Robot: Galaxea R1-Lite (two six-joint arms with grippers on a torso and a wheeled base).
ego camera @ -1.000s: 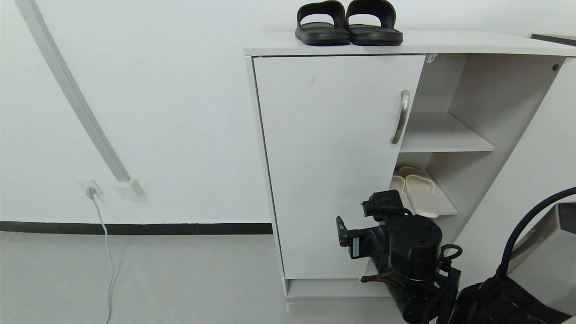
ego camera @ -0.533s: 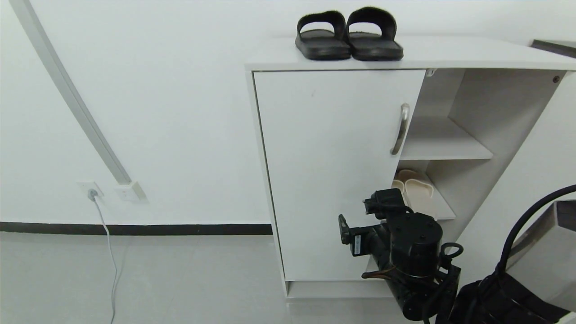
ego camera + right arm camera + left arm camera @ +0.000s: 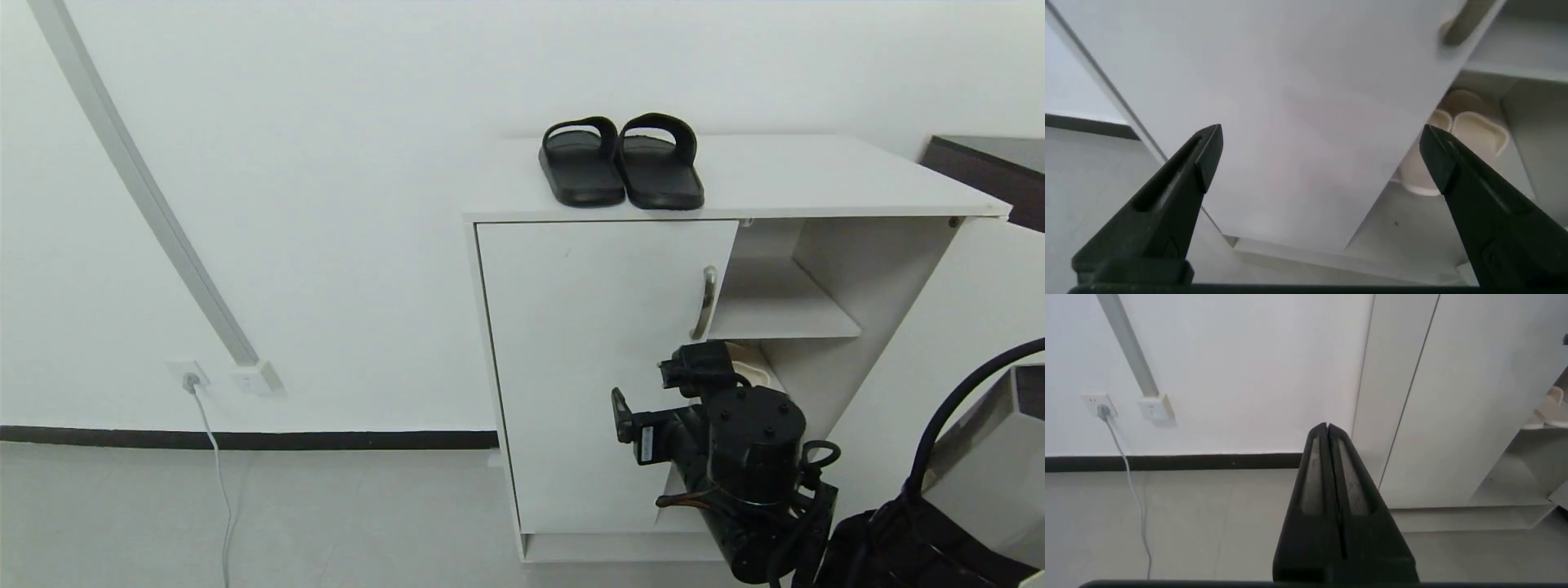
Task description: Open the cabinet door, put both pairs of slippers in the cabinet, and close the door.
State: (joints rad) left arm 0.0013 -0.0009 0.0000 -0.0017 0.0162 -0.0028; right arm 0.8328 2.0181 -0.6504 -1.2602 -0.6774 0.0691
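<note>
Right gripper point(image 3: 1321, 135) hung with jaws spread wide near the cabinet point(image 3: 816, 175), by beige slippers point(image 3: 1470, 131) on its lower shelf; left gripper point(image 3: 1327, 433) was closed, empty. Black slippers point(image 3: 620, 162) sat on top, left. Likely light, rubbery, bendy; best pinched by the straps.

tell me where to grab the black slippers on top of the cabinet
Probably the arched straps, where the two black slippers touch in the middle. The pair lies side by side near the front edge of the cabinet top, heels toward the robot, straps standing clear of the soles. Come from the front and above, pinching both inner strap sides together.
</note>
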